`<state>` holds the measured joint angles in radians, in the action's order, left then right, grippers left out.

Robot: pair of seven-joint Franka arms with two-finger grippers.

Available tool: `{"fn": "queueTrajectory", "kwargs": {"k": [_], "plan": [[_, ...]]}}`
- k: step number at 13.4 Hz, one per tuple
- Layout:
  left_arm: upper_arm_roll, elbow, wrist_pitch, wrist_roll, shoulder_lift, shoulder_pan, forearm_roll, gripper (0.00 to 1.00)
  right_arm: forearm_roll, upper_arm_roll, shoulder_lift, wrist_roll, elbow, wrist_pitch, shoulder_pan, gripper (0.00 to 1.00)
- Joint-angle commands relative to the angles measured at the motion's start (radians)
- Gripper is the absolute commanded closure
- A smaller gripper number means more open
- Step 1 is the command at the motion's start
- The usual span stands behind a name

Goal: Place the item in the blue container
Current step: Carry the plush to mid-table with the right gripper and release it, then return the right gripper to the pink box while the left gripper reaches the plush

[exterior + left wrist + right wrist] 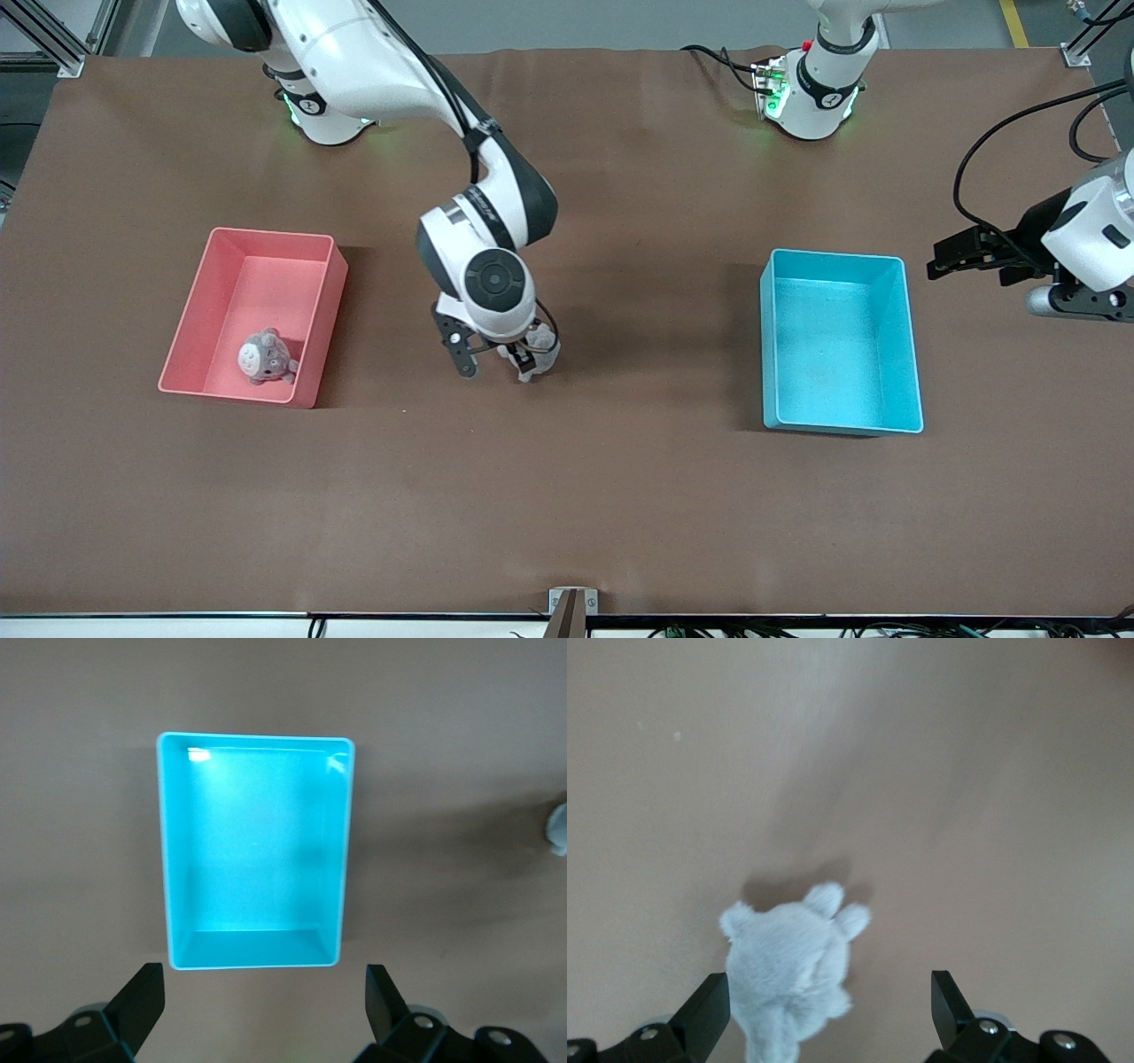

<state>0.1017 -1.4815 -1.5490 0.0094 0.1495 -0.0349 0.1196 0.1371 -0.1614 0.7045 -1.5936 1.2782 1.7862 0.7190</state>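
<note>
The right gripper point(494, 359) hangs low over the middle of the brown counter point(567, 496), and its black fingers point(700, 1014) are wide apart. A small grey-white fluffy plush toy point(793, 970) sits well below them, on the counter. It is not in the middle of the gap. It is more under one finger, not touching it, and there is a big empty space between it and the other finger. Nothing is squeezing the toy.

It looks like the toy is meant to be picked up here. To do it well, the gripper should slide sideways a little so the toy is in the middle of the gap. Then it should go down so the fingers reach the fat part of the body, not just the ears. Then squeeze slowly, because soft plush squashes and can slip out.

The light-blue plastic box with straight walls point(837, 341) stands empty on the counter, well apart from the toy, toward the left arm's end. The left gripper point(266, 1014) waits in the air just beside it, fingers wide apart and holding nothing.

A pink plastic box point(257, 315) stands toward the right arm's end, with another little grey plush toy point(264, 356) inside it.
</note>
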Motion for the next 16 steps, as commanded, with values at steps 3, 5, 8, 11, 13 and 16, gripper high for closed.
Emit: {"fn": "queueTrajectory", "kwargs": {"k": [3,5,8,11,13,16], "plan": [[0.012,0.009,-0.064,-0.133,0.082,0.076,0.072,0.00,-0.092,0.011,-0.313,0.399,0.238,-0.093,-0.170,0.00],[0.012,0.009,-0.136,-0.289,0.128,0.171,0.069,0.00,-0.100,0.011,-0.417,0.573,0.367,-0.038,-0.258,0.00],[0.012,0.010,-0.271,-0.411,0.205,0.294,0.066,0.00,-0.100,0.011,-0.538,0.849,0.570,0.074,-0.425,0.00],[0.012,0.013,-0.448,-0.512,0.309,0.412,0.066,0.00,-0.100,0.013,-0.580,1.114,0.706,0.188,-0.596,0.00],[0.010,0.018,-0.555,-0.624,0.366,0.492,0.064,0.00,-0.100,0.013,-0.576,1.216,0.727,0.232,-0.664,0.00],[0.010,0.020,-0.710,-0.732,0.448,0.570,0.066,0.00,-0.099,0.014,-0.536,1.337,0.725,0.356,-0.720,0.00]]}}
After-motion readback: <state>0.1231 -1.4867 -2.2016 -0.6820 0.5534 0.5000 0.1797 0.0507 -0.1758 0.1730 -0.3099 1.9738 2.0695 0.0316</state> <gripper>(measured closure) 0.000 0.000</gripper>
